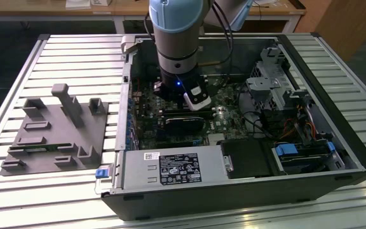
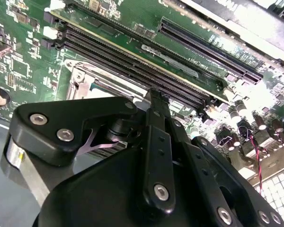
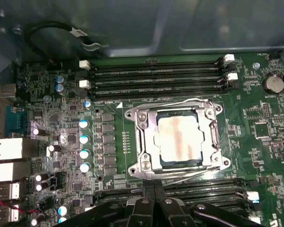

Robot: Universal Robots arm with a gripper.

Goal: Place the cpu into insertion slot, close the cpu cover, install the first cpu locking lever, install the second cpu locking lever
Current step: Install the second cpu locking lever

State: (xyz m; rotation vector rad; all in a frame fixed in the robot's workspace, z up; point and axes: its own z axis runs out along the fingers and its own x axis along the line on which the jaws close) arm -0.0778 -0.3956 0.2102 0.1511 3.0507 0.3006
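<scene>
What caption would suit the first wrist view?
The cpu sits in the insertion slot under the closed cpu cover.

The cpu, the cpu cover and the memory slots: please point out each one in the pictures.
cpu [image 3: 178, 137]: first wrist view, middle of its pale tan face.
cpu cover [image 3: 146, 137]: first wrist view, silvery side bar of the frame around the chip.
memory slots [image 3: 156, 75]: first wrist view, middle of the long black rows.

Light falls from above onto the slatted table [image 1: 75, 62], whose metal strips shine pale and wash out near the front edge. Inside the computer case [image 1: 234, 191] the board lies in dim shade beneath the arm. In the first wrist view the chip [image 3: 180, 139] glares pale, its face nearly bleached. In the second wrist view the gripper [image 2: 154, 101] looms dark and soft, with the green board [image 2: 28, 47] beyond it sharper.
</scene>
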